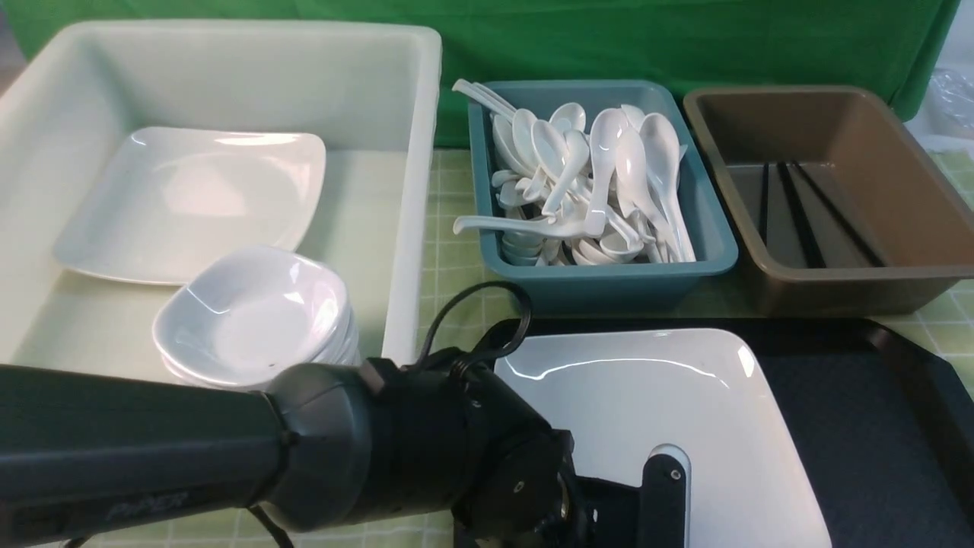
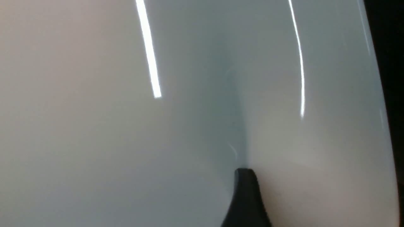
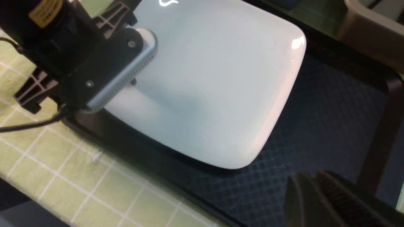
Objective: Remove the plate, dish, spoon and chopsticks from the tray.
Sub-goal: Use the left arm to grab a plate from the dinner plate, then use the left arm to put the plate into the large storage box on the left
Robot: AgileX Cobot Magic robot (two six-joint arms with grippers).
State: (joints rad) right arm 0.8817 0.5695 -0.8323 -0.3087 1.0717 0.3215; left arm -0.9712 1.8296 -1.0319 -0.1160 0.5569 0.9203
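The tray carries the plate along its left edge, presumably within the left arm's reach, the left gripper over it, grip undeterminable, while the right gripper waits closed, apparently unneeded.

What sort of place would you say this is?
Probably a dish-sorting test station: white tub of crockery, teal bin full of spoons, and robot arm over the tray.
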